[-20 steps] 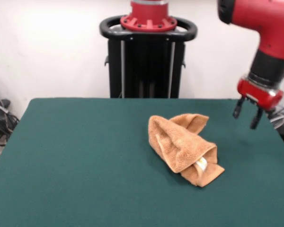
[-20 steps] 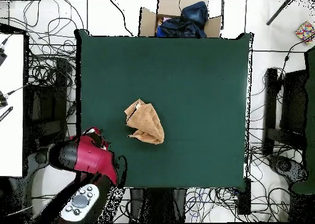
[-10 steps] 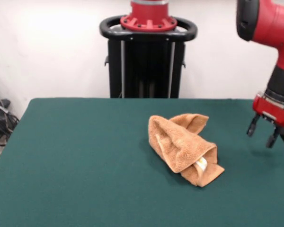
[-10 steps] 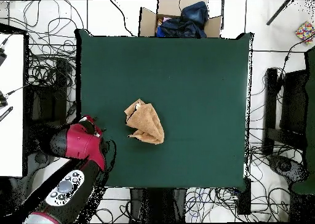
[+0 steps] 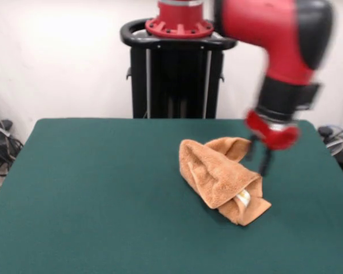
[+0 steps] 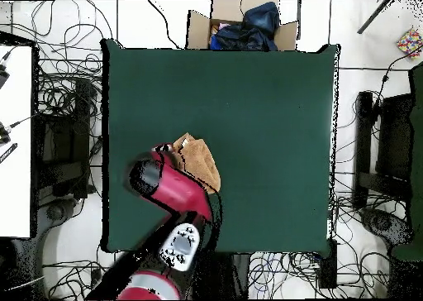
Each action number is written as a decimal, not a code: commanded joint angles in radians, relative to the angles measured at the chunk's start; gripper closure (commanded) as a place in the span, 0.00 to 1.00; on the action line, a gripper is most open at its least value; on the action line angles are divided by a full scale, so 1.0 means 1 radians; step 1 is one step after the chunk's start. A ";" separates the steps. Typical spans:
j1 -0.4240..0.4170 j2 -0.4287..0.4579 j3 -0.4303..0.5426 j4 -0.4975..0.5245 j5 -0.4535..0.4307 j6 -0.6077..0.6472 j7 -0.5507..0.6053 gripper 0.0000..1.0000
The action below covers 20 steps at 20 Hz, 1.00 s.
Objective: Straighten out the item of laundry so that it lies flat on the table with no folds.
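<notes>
While the towel lies bunched and folded on the table, unflattened, the gripper hangs beside it, fingers apart and empty.

arm: red and black, enters front view from top centre, upper link runs right, then bends down at upper right
wrist: black section over a red collar, right of centre in front view
gripper: hangs right of frame centre, pointing down, two dark fingers apart, nothing between them
overhead view: arm rises from bottom centre toward left of centre; gripper hidden beneath it
</notes>
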 commanded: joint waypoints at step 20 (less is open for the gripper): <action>-0.182 -0.020 0.155 0.171 -0.276 -0.155 0.107 0.00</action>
